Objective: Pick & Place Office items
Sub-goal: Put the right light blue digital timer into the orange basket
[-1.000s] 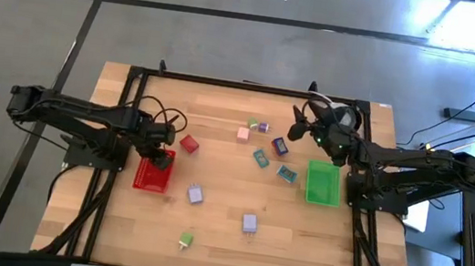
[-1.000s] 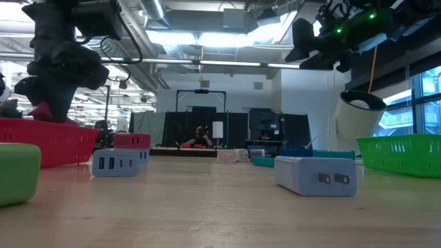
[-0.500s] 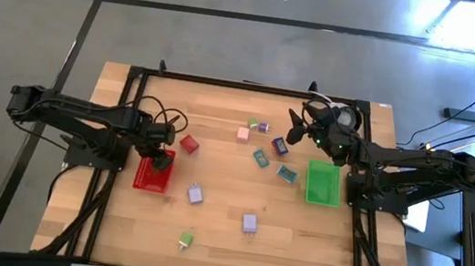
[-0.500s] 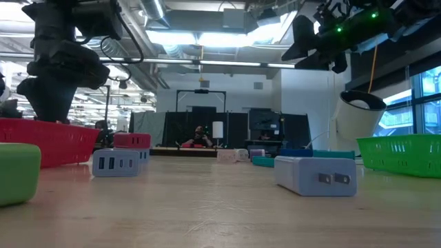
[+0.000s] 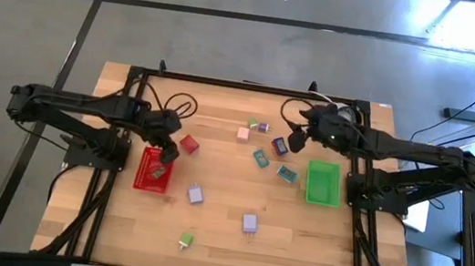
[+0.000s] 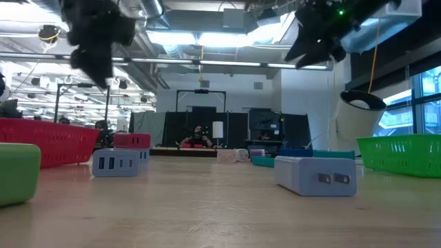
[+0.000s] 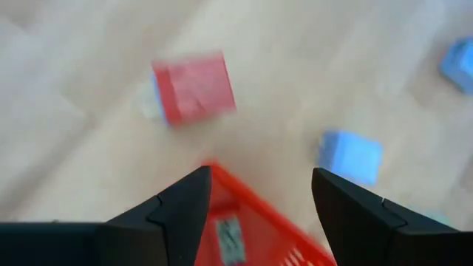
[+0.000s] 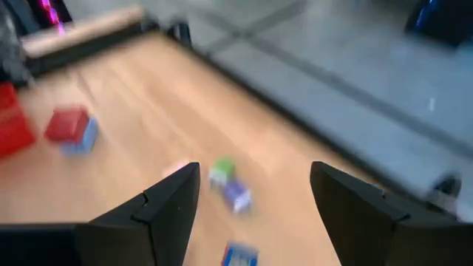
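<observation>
Table [image 5: 223,241], wooden, framed by dark rails, carrying two trays and scattered office items.

Red tray [image 5: 141,178]: left part of the table, with one small piece [image 5: 157,171] lying inside it.

Green tray [image 5: 323,183]: right part of the table; nothing can be made out inside it.

Left gripper [image 5: 168,144]: raised above the far right corner of the red tray, fingers spread apart and holding nothing; its wrist view shows the tray rim between the two fingers.

Right gripper [image 5: 297,137]: held in the air just right of the dark purple block, jaws parted with nothing between them.

Office items, loose on the wood:
- red block [image 5: 189,144], just right of the left gripper, beside the red tray's far corner;
- pink block [image 5: 243,135], centre far;
- small green and purple pieces [image 5: 258,126], touching or nearly so, just beyond the pink block;
- dark purple block [image 5: 279,145];
- teal block [image 5: 261,158] and another teal block [image 5: 286,172], left of the green tray;
- lavender block [image 5: 195,194], near the red tray's right edge;
- lavender block [image 5: 249,223], centre near;
- green block [image 5: 186,238], nearest the front edge.

White roll [image 6: 358,110]: far right, behind the green tray in the low view.
</observation>
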You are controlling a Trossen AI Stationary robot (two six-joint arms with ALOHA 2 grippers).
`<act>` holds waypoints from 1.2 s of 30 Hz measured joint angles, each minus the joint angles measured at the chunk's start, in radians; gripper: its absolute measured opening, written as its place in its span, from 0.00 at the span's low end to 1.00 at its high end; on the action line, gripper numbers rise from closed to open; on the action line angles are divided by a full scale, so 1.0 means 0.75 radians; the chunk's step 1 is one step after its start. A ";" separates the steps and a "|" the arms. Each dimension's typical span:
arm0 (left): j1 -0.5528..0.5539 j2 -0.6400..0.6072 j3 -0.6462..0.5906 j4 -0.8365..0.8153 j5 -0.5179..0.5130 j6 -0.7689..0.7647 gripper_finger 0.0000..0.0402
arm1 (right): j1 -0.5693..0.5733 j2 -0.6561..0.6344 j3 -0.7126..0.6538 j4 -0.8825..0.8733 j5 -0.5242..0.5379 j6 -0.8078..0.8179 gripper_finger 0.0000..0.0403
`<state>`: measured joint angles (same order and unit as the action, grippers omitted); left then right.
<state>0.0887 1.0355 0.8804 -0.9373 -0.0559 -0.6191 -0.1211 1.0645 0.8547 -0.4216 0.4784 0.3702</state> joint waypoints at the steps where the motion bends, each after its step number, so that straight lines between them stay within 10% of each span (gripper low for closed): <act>1: 0.000 0.000 0.019 0.000 -0.050 0.022 0.57 | 0.000 0.015 0.026 -0.080 -0.041 0.055 0.65; 17: 0.001 0.000 0.154 -0.002 -0.521 0.111 0.57 | 0.073 0.451 0.059 -0.265 -0.635 0.051 0.66; 36: 0.001 0.000 0.154 -0.001 -0.526 0.111 0.56 | 0.088 0.655 0.060 -0.333 -0.589 0.262 0.80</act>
<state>0.0891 1.0356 0.9962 -0.9384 -0.4504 -0.5362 -0.0551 1.5558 0.8993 -0.6712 0.0364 0.5668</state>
